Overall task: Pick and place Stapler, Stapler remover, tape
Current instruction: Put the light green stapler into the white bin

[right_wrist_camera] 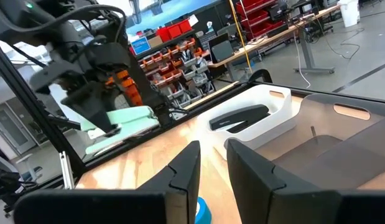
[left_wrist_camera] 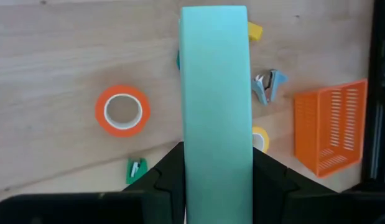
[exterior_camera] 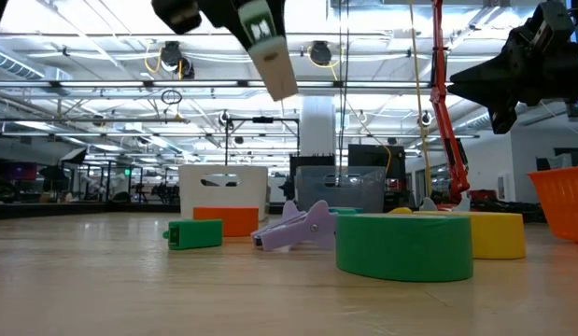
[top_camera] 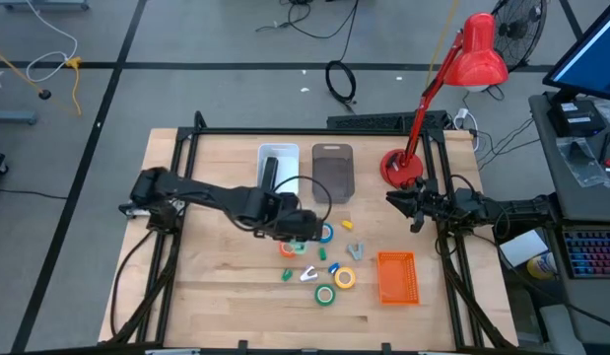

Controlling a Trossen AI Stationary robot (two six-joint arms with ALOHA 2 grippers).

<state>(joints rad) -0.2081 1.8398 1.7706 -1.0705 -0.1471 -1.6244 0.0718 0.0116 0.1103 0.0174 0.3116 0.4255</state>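
My left gripper [top_camera: 301, 228] hovers over the middle of the table, shut on a mint-green stapler [left_wrist_camera: 216, 74]. Below it lie the orange tape roll [left_wrist_camera: 122, 111], blue roll [top_camera: 326, 234], yellow roll [top_camera: 345, 279] and green roll [top_camera: 326, 295], each flat on the wood. Small staple removers lie among them: green [left_wrist_camera: 136, 169], purple [exterior_camera: 293, 227], blue-grey [left_wrist_camera: 269, 86]. A black stapler [right_wrist_camera: 239, 117] lies in the white bin [top_camera: 278, 163]. My right gripper [right_wrist_camera: 211, 165] waits open above the table's right side, near the lamp base. My left gripper pinches the mint-green stapler between its two fingers, one on each long side [left_wrist_camera: 187, 140]. The fingers come from above. The stapler is lifted clear of the table and sits tilted in the hold [exterior_camera: 273, 61].
An empty grey bin [top_camera: 333, 170] stands beside the white bin at the far side. An orange mesh basket [top_camera: 397, 277] sits at the near right. A red desk lamp [top_camera: 401, 168] stands at the far right corner. Bare wood lies at the table's left and near edge.
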